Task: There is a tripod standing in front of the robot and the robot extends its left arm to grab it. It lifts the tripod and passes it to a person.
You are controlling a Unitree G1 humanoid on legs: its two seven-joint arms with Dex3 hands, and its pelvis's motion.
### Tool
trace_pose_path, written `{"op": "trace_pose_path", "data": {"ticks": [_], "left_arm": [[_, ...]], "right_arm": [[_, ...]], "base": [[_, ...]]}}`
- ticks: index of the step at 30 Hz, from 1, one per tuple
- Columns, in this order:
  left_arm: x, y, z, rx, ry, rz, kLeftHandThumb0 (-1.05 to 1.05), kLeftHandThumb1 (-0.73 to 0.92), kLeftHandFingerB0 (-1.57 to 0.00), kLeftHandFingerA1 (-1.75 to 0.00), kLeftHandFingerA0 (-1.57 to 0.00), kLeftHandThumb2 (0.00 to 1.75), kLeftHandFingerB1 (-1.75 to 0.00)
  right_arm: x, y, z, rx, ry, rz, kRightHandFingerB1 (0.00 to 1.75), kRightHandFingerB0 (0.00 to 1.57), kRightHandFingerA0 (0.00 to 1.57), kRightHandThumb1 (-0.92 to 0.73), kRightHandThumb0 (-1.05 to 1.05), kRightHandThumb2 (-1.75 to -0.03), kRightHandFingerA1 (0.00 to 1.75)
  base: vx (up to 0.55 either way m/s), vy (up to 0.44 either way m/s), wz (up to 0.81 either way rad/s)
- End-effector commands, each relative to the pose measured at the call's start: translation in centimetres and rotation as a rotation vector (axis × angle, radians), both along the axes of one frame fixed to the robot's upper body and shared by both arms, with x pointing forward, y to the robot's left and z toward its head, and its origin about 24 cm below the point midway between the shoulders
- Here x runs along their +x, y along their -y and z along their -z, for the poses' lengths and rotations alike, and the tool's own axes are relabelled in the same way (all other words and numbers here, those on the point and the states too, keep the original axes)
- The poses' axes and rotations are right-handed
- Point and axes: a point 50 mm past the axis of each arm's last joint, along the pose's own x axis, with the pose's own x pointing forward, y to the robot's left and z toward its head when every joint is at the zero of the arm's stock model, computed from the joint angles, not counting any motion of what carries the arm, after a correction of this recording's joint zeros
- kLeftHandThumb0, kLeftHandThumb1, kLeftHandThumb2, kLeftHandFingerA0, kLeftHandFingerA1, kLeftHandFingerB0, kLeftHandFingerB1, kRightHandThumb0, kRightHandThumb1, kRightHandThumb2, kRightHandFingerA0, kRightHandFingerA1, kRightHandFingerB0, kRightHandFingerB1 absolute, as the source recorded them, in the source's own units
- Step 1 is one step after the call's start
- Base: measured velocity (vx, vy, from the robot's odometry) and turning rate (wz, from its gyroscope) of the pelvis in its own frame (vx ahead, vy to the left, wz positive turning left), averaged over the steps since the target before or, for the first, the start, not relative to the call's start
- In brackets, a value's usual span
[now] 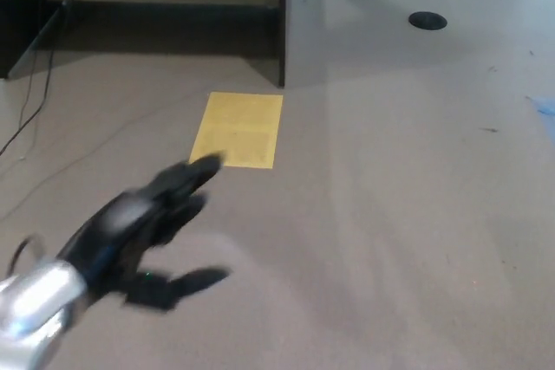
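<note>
Black left hand hovers near left over the floor, fingers spread, holding nothing; yellow sheet lies beyond.

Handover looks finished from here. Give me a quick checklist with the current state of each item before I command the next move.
1. Left hand holds nothing: ok, fingers apart, nothing in it.
2. Tripod accounted for: cannot tell, no tripod shows in the head view.
3. Person out of the arm's path: cannot tell, no person shows in the frame.
4. Right hand state: cannot tell, it is not in view.
5. Floor ahead free of obstacles: ok near the hand, only a flat yellow sheet and a cable off to the left by the wall.
6. Image sharp enough to judge the hand's pose: not ok, the hand is motion-blurred.
</note>
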Motion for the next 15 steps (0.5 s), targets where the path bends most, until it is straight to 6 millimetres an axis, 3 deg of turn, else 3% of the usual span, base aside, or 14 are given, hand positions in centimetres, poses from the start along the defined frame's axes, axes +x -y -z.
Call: {"op": "trace_pose_path", "data": {"ticks": [1,4,7,13,15], "left_arm": [[-2.5,-3.3,2.0,-0.123,0.011,-0.067,-0.41,0.3,0.0,-0.02,0.0,0.62,0.0],[-4.7,-6.6,5.7,-0.169,-0.065,-0.195,-0.32,0.22,0.0,-0.01,0.0,0.56,0.0],[-6.5,-9.1,8.3,-0.117,-0.121,-0.307,-0.4,0.28,0.0,0.0,0.0,0.6,-0.02],[-9.3,-12.2,11.6,-0.047,-0.22,-0.45,-0.36,0.26,0.0,-0.02,0.0,0.59,-0.04],[-10.2,-12.9,12.5,-0.031,-0.253,-0.484,-0.28,0.25,0.0,-0.14,0.0,0.63,-0.22]], "right_arm": [[-0.7,0.7,0.1,0.016,-0.018,0.036,0.33,0.35,0.46,-0.76,-0.71,-0.63,0.36],[-0.8,0.6,0.1,0.01,-0.011,0.026,0.33,0.36,0.47,-0.77,-0.72,-0.64,0.36],[-1.0,0.8,0.1,0.008,-0.022,0.03,0.32,0.35,0.46,-0.77,-0.72,-0.64,0.36],[-0.9,0.7,0.1,-0.004,-0.024,0.021,0.33,0.36,0.48,-0.77,-0.73,-0.64,0.37],[-1.0,0.6,0.3,-0.003,-0.028,0.023,0.33,0.36,0.47,-0.77,-0.71,-0.63,0.36]], "base": [[0.0,0.0,0.0],[0.0,0.0,0.0],[0.0,0.0,0.0],[0.0,0.0,0.0],[0.0,0.0,0.0]]}}
